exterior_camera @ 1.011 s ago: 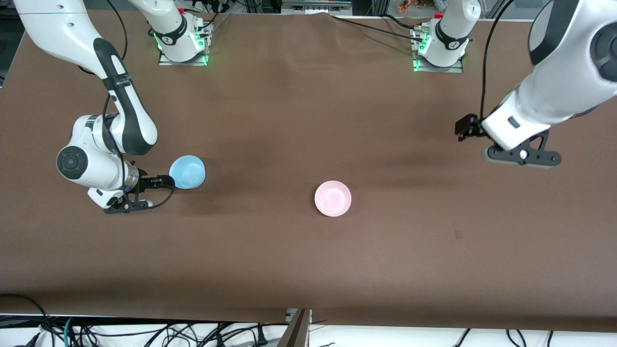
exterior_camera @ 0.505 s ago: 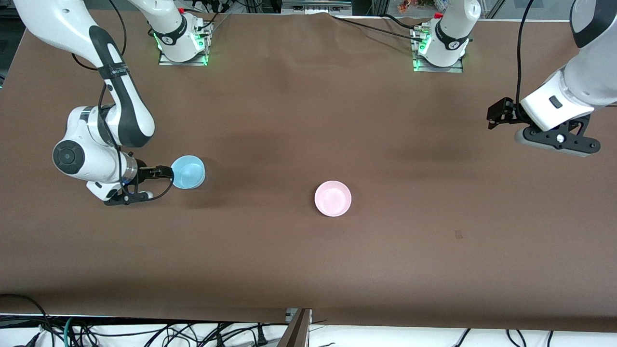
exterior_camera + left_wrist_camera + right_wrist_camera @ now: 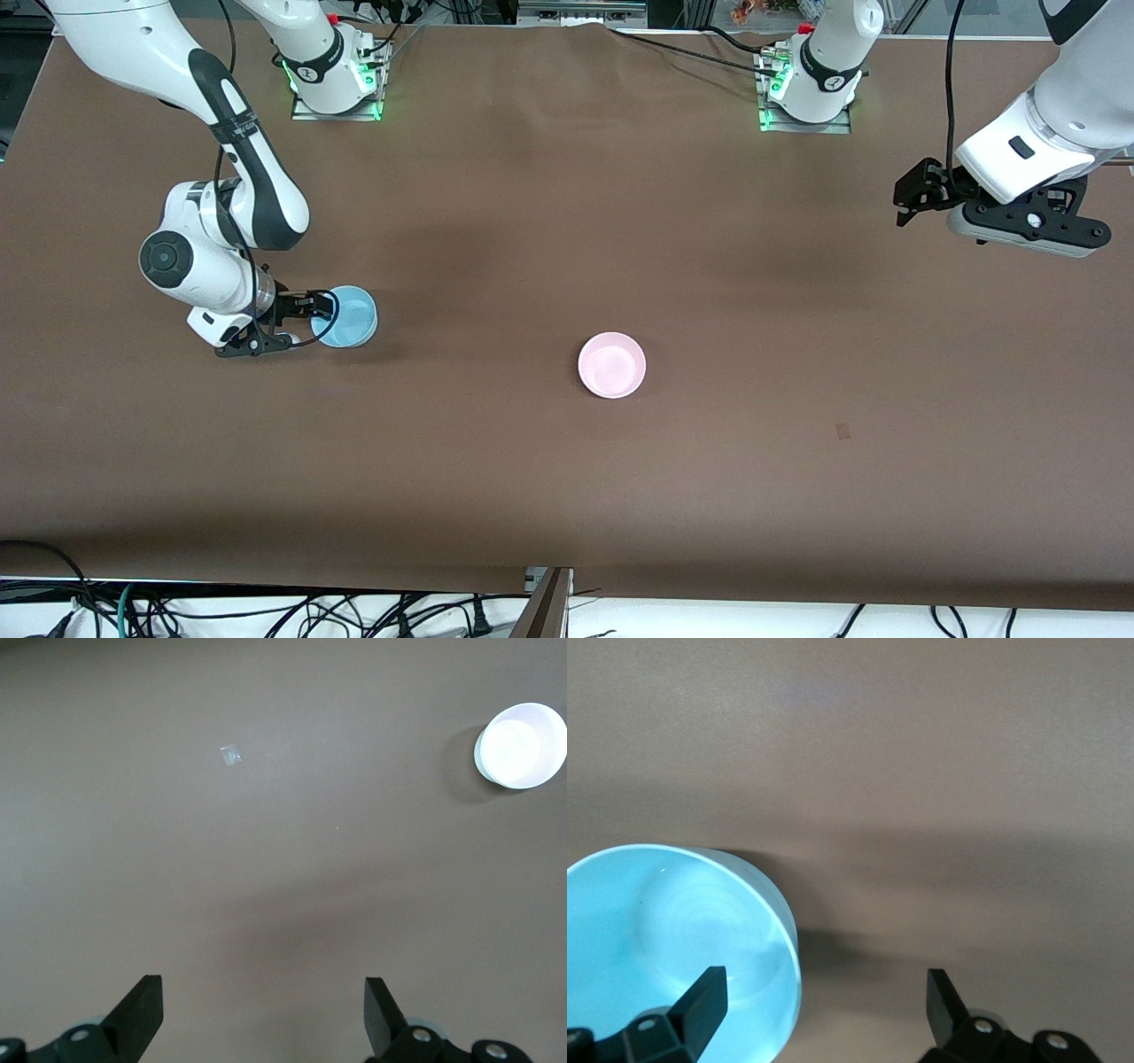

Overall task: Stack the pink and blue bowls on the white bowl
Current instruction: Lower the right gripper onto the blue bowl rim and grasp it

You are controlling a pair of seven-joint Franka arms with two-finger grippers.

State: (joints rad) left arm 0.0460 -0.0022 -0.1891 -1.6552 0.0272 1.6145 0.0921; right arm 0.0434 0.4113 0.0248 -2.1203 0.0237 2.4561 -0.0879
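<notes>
A wide table covered in plain brown matte cloth fills the front view. A small pale scrap of tape lies flat on the cloth toward the left arm's end of the table. Tangled black cables lie on a white surface below the table's nearest edge, and more black cables run along the top edge.

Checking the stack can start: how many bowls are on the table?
2: a blue bowl toward the right arm's end, under the open right gripper, and a pink bowl mid-table, nearer the front camera. No white bowl shows.
</notes>
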